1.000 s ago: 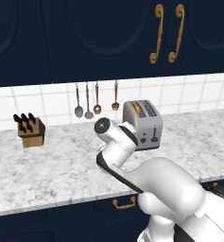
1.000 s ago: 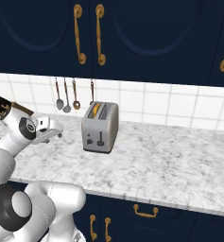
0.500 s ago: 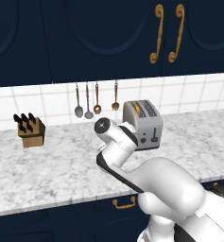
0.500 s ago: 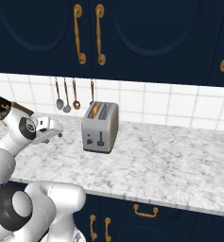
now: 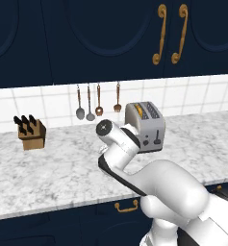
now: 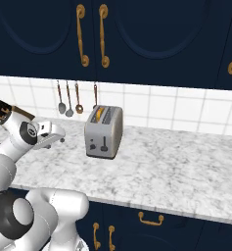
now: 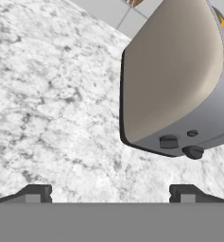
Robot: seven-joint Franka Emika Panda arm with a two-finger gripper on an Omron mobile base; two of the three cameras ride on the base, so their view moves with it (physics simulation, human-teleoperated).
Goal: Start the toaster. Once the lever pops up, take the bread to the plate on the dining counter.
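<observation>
The silver-grey toaster stands on the marble worktop by the tiled wall, its end face turned toward the base. On that face sit the dark lever and a small dial. The bread shows as a golden edge in one slot. My gripper hovers over the worktop left of the toaster, apart from it and pointing toward it. In the hand view the toaster's broad side lies ahead, with dark controls along its lower edge. The gripper is open, its fingertips far apart and holding nothing.
A wooden knife block stands at the far left of the worktop. Several utensils hang on the tiled wall behind the toaster. Navy cabinets with gold handles hang above. Bare marble stretches right of the toaster.
</observation>
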